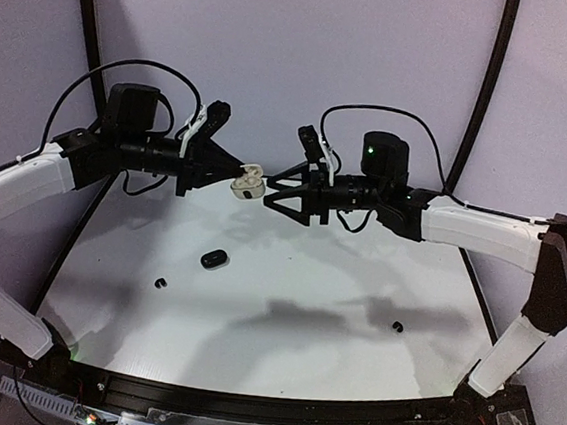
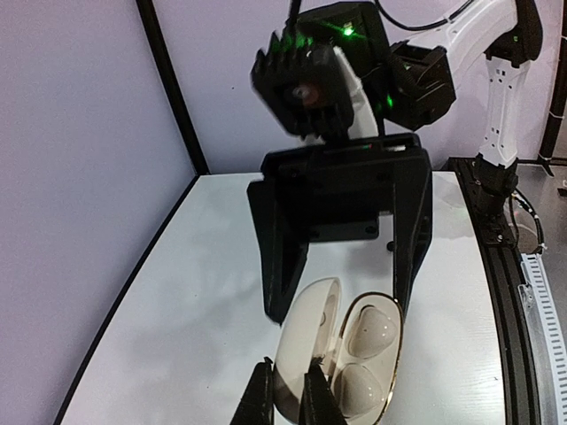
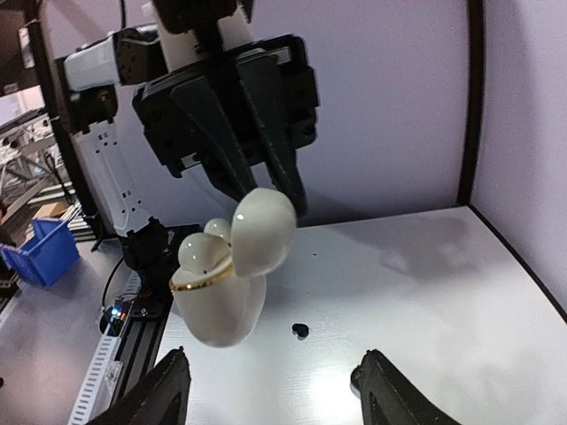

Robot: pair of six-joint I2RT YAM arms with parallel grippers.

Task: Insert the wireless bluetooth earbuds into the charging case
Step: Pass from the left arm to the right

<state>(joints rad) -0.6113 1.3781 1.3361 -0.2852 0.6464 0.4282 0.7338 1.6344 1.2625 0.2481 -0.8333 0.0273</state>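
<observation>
The left end effector [image 1: 229, 175] grips the open white charging case [image 1: 247, 182] above the desk [image 1: 285, 303]. The right end effector [image 1: 278, 190] faces it, jaws apart and empty. White earbuds [image 2: 368, 326] seem seated inside. Next, the right arm probably needs to go to the charging case.

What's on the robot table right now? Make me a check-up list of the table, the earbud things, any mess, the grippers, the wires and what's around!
Surface: white table, with shadows on it.
Job's things: open white charging case held in the air, two white rounded shapes in it, likely earbuds. A black earbud lies at the table's left, another at its right. A small black case lies on the table.
Clutter: nothing seen.
Grippers: left gripper shut on the white charging case; right gripper open, facing it.
Cables: black cables loop over both wrists.
Surroundings: pale walls, black posts.
</observation>
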